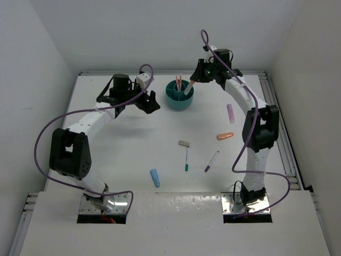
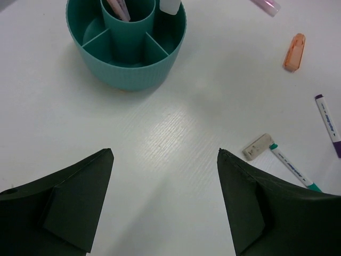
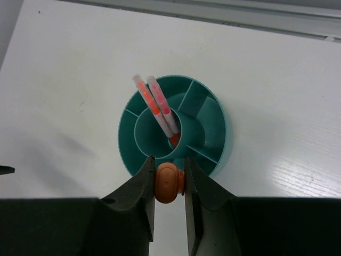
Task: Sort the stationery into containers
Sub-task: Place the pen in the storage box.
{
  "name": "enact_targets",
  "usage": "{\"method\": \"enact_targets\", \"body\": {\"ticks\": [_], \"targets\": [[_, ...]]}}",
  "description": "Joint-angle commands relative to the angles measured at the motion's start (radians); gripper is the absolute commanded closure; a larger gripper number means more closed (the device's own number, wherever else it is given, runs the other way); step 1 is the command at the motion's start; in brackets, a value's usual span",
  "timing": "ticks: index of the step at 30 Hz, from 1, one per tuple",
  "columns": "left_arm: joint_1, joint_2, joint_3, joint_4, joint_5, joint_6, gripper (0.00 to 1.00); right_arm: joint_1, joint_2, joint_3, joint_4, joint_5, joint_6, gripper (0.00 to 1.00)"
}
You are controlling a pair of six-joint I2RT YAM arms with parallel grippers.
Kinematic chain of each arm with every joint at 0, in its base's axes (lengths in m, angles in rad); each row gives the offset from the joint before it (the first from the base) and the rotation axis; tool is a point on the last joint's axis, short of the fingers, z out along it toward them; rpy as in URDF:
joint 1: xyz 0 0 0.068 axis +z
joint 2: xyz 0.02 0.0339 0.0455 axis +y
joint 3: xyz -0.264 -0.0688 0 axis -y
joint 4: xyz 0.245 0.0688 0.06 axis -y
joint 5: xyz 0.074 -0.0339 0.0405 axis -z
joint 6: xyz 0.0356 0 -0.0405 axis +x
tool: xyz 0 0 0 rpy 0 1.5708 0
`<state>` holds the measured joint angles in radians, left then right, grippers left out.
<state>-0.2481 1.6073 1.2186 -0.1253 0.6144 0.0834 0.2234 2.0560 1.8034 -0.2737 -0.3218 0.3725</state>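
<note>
The round teal cup (image 1: 179, 96) stands at the back middle, with two red/orange pens (image 3: 157, 109) in its centre tube. My right gripper (image 3: 169, 160) is shut on an orange-capped white marker (image 3: 169, 184) and holds it upright over the cup's right outer compartment; its white lower end (image 2: 170, 5) reaches into the cup (image 2: 128, 48). My left gripper (image 2: 165, 152) is open and empty, above the table just left of the cup. On the table lie a lilac cylinder (image 1: 230, 113), an orange cylinder (image 1: 225, 136), a grey-beige block (image 1: 184, 143), a teal-ended pen (image 1: 187, 159), a purple-ended pen (image 1: 211, 161) and a blue cylinder (image 1: 154, 177).
White walls close in the table on the left, back and right. A metal rail (image 1: 282, 128) runs along the right edge. The loose items lie in the middle and right of the table, between the two arms.
</note>
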Motion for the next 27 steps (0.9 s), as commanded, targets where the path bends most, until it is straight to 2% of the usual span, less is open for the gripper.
{"method": "enact_targets", "body": {"ticks": [1,10,17,20,21,25,27], "targets": [[0.021,-0.046,-0.007,0.003,0.024,0.027,0.15,0.007,0.004,0.028,0.027,-0.006,-0.029,1.0],[0.027,-0.049,-0.056,0.001,0.044,0.035,0.14,0.014,0.047,0.002,0.045,-0.002,-0.026,1.0],[0.015,-0.047,-0.079,-0.054,0.099,0.099,0.19,0.03,0.075,0.005,0.042,0.007,-0.037,0.9],[0.003,-0.041,-0.07,-0.108,0.108,0.157,0.2,0.033,0.076,-0.004,0.039,0.02,-0.034,0.76],[-0.002,-0.041,-0.068,-0.126,0.111,0.173,0.2,0.033,0.075,-0.004,0.036,0.021,-0.034,0.64],[-0.037,-0.061,-0.082,-0.149,0.108,0.225,0.19,0.031,0.017,-0.032,0.025,0.027,-0.043,0.5],[-0.049,-0.073,-0.087,-0.154,0.1,0.256,0.2,0.021,-0.013,-0.033,0.004,0.027,-0.046,0.48]]}}
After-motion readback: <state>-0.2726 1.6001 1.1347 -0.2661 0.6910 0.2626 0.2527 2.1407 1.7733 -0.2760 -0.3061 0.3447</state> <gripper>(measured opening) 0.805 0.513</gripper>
